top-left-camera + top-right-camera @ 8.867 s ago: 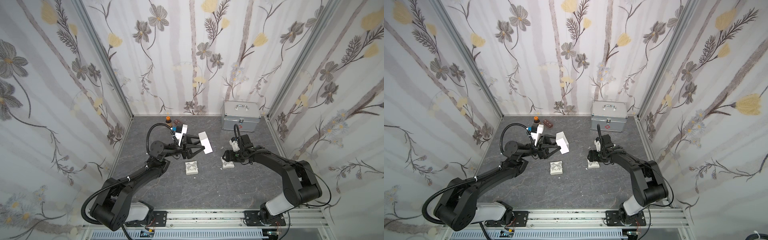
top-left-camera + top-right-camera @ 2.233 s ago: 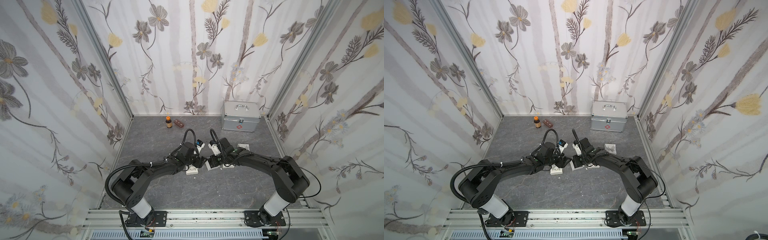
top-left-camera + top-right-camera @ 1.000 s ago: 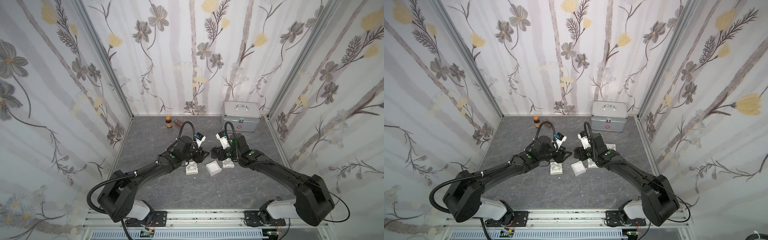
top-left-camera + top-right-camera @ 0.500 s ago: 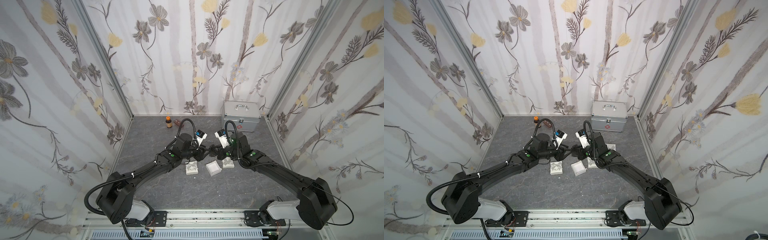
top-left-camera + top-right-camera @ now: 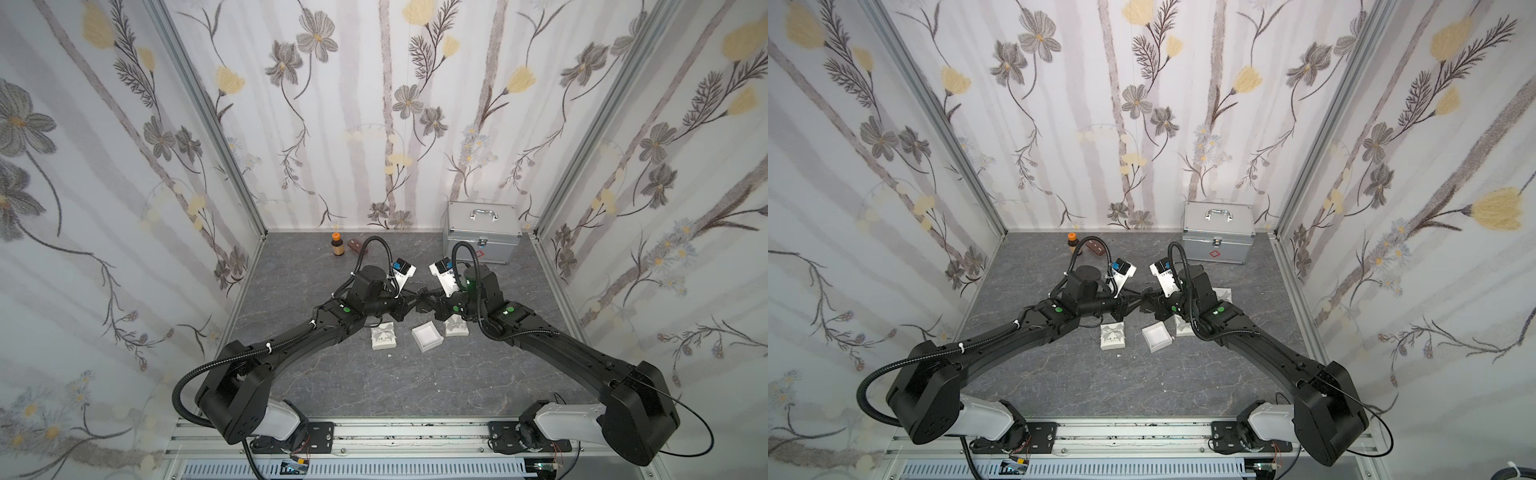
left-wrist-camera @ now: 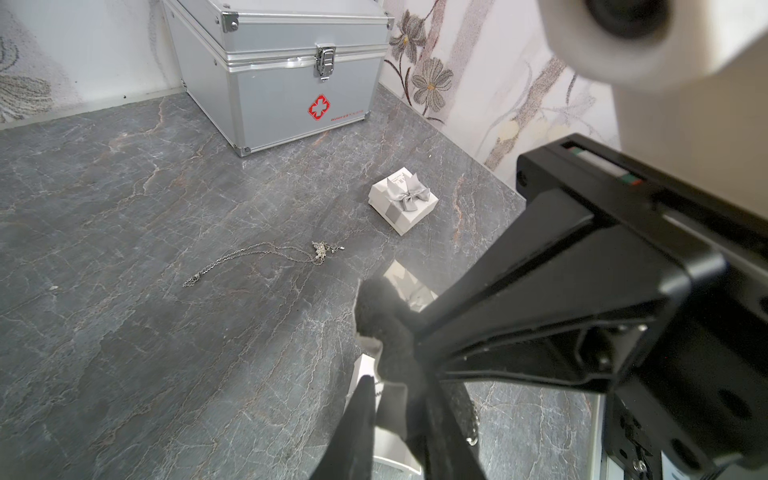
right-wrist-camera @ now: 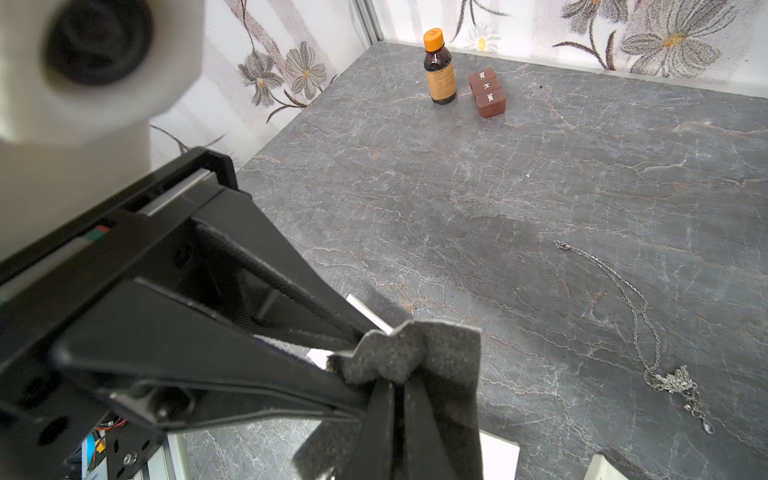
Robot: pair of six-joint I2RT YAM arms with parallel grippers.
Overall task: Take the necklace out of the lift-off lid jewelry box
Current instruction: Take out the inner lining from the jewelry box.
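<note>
Two claws meet above the middle of a grey table (image 5: 353,386), both at one dark foam pad (image 7: 440,353); the necklace (image 6: 266,257) lies loose on the tabletop.

My right claw (image 7: 399,415) is closed, pinching the foam pad. My left claw (image 7: 365,365) has its fingers close around a corner of the same pad, but I cannot tell whether they press it. The necklace, a fine silver chain with a small tangle at one end, lies flat on bare table outside every box, between my claws and the silver case (image 6: 282,70). In both top views an open white box (image 5: 426,336) sits nearer my arm bases, a bow-topped white box (image 5: 383,336) just beside it.
</note>
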